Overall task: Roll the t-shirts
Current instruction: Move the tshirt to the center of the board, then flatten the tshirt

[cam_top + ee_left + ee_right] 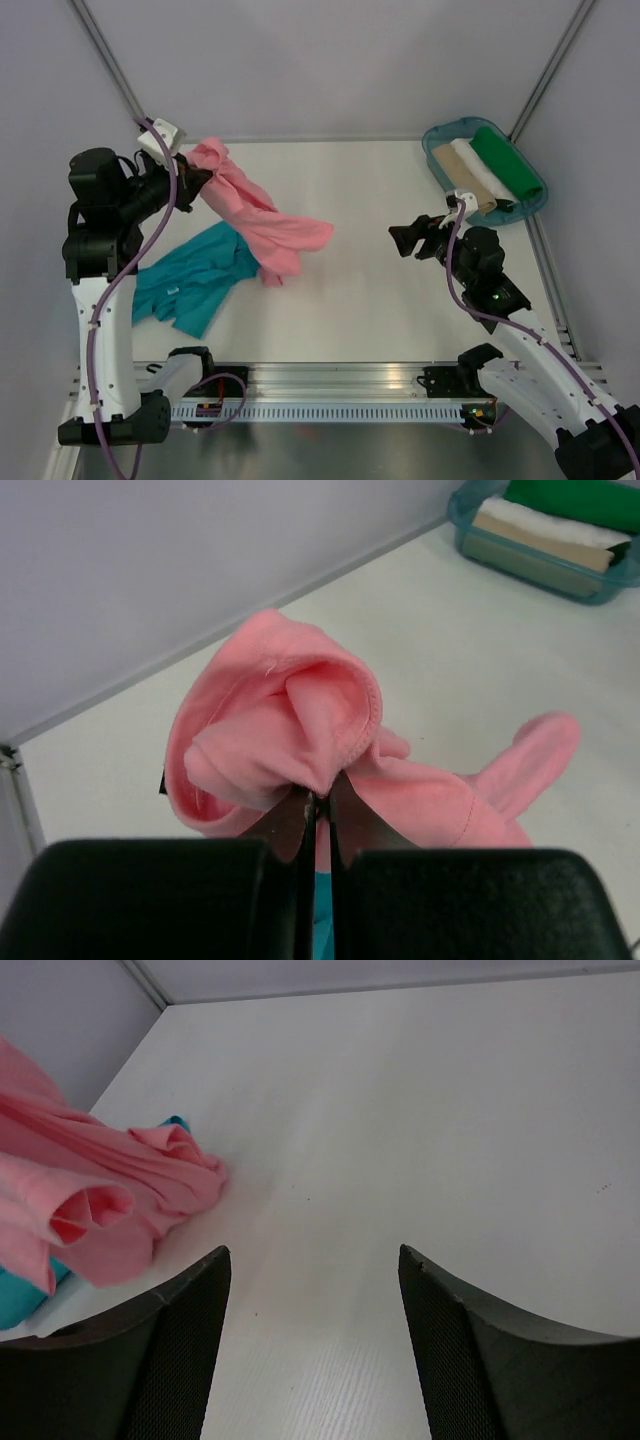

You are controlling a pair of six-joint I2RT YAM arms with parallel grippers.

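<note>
– Top external view, starting at the left: how far along would you say they are?

– Not far with these two, I'd judge. The left pincer (190, 182) is clamped together on a bunched edge of the salmon-pink t-shirt (268, 228), up by the back left corner. The left wrist view shows the cloth pinched right between the closed jaws, a hem curling over above them.

– And the rest of that shirt?

– It trails down and rightward onto the bench (400, 310), crumpled and twisted, nothing flat about it. Its lower part lies over the teal-blue t-shirt (195, 282), which sits in a rumpled heap toward the front left, with neither pincer on it.

– So neither is rolled.

– Neither. Both want spreading flat first, then rolling; that's all left to do, as I read it.

– The right side?

– The right pincer (402, 238) hangs over the middle of the bench, jaws apart and empty, pointing toward the pink cloth but well apart from it.

– What's in the tray (448, 124) at the back right?

– Three neat rolls (478, 165), tan, cream and green, side by side. Likely finished shirts, though from here I can't tell what garments they are.
</note>
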